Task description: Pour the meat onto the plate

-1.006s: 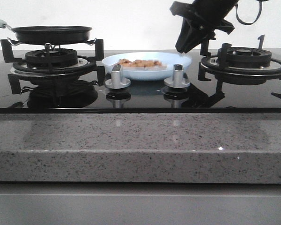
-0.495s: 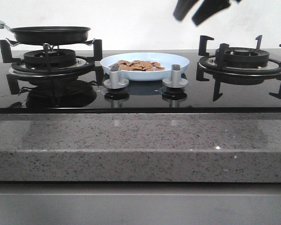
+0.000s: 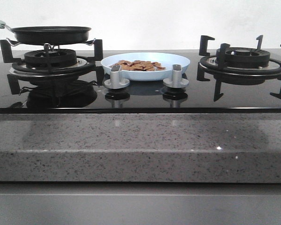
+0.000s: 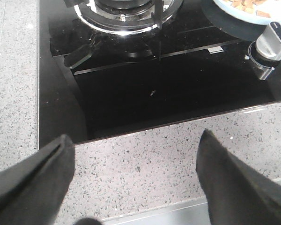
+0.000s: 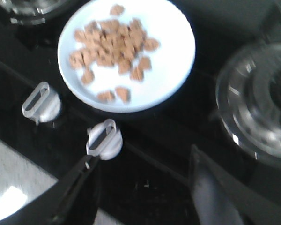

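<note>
With the meat [image 3: 139,64] already heaped on the plate [image 3: 178,58] at upper centre, both the left gripper [image 4: 136,180] and right gripper [image 5: 143,192] were held open and empty, so only a careless knock against the knobs [image 3: 174,80] was judged a risk.

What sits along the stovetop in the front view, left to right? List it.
Black frying pan on the left burner → left knob → plate of meat → right knob → bare right burner.
</note>
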